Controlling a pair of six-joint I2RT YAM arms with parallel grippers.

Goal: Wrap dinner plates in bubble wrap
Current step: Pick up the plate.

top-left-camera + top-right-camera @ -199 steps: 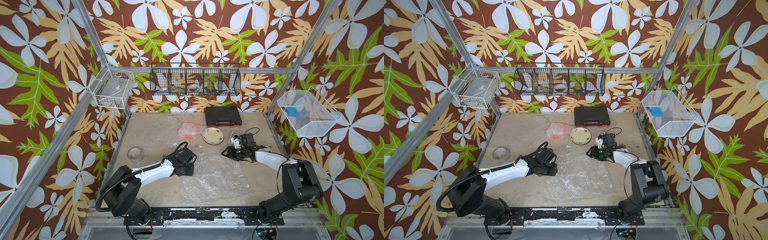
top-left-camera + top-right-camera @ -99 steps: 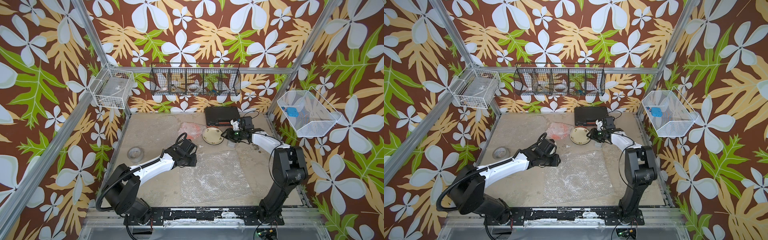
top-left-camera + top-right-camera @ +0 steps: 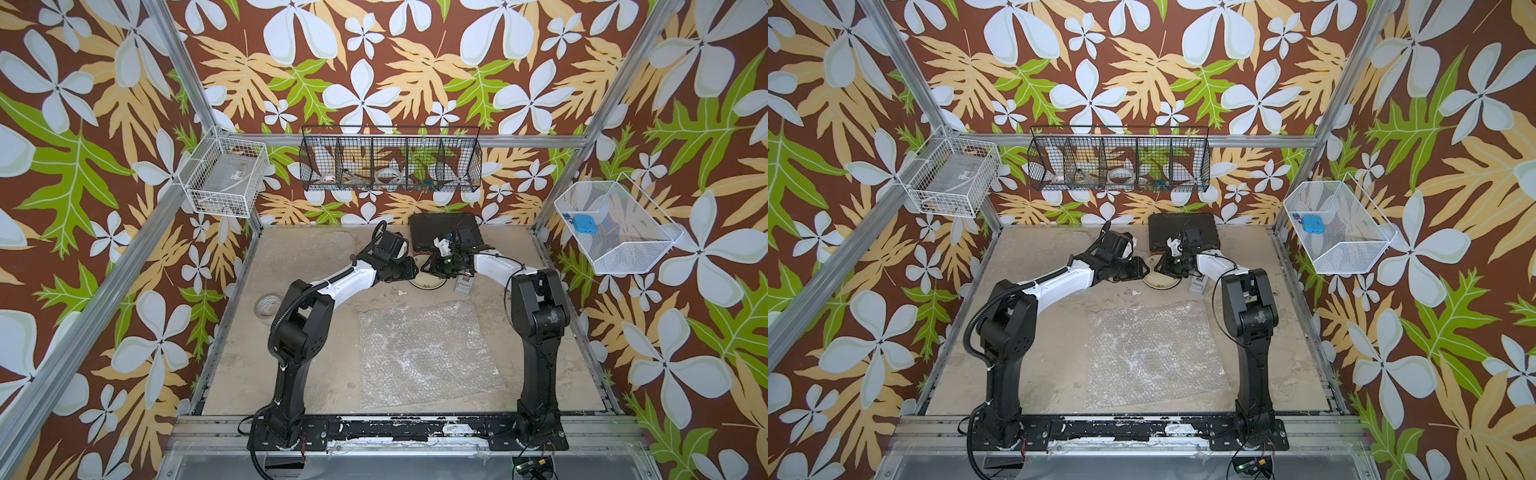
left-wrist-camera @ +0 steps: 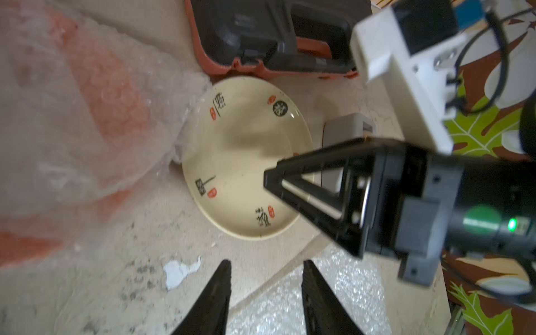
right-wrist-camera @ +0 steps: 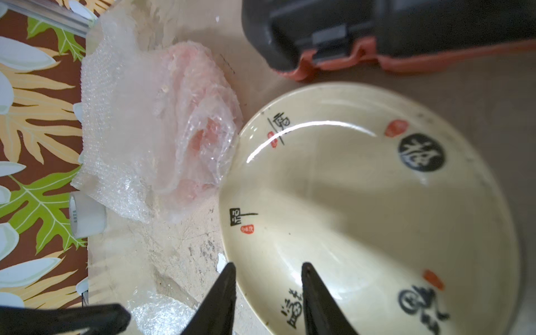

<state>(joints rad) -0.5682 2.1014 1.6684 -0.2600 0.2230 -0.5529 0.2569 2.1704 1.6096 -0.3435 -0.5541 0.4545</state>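
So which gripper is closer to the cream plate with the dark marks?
Right. The right gripper hangs over the rim of the cream plate. The left gripper sits short of the plate, above the table by the edge of the bubble wrap sheet.

In a top view, the left hand (image 3: 1139,268) and the right hand (image 3: 1162,266) point at each other, tips almost meeting, over the far part of the surface (image 3: 1050,353). The cream plate (image 3: 1162,284) lies right under both hands and is partly hidden. A black case (image 3: 1163,228) sits just past the right hand. A small grey box (image 3: 1197,287) stands near that hand. The bubble wrap (image 3: 1150,353) lies flat, well apart from both hands, closer to the arms' feet.
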